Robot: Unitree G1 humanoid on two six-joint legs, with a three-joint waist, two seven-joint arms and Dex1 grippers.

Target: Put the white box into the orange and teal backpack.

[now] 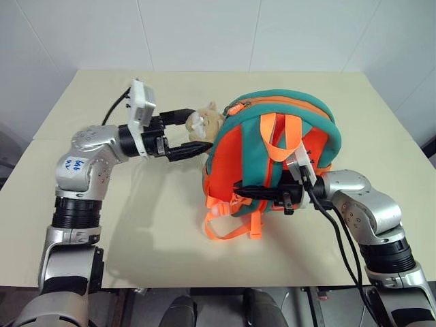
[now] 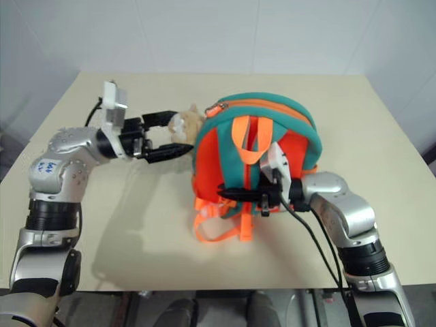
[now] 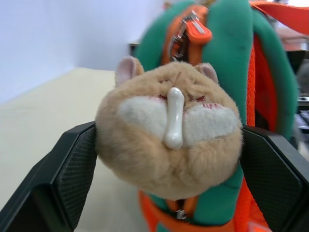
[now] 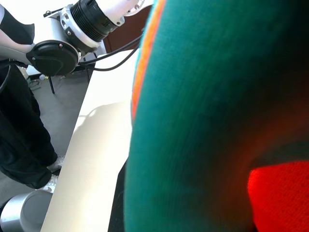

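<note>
My left gripper [image 1: 193,131] has its jaws spread wide, though not fully, pointing level toward my right. Between the two black fingers [image 3: 72,174] sits the tan plush toy [image 3: 169,142], a round furry head with small pink ears and a white bone-shaped piece down its face. In the left wrist view the toy lies against the inner face of each finger, but the jaws are not pressed in on it.

My right gripper [image 1: 262,192] has its jaws mostly closed. It reaches level toward my left across the strap side of the orange and teal backpack [image 1: 320,129], low down, where the teal straps and orange webbing loops [image 1: 228,221] hang. It looks closed on a strap there, though I cannot tell exactly which piece it pinches. The right wrist view is pressed close against teal fabric with a patch of orange.

The backpack stands on the pale tabletop [image 1: 150,225] between my two arms, its strap side turned up toward me and its teal-trimmed edge arching across the far side. An orange zipper pull [image 3: 198,31] sits at the edge just above the plush toy, which hangs off the backpack's side nearest my left gripper.

I cannot see the white box, so I cannot tell where it is.
</note>
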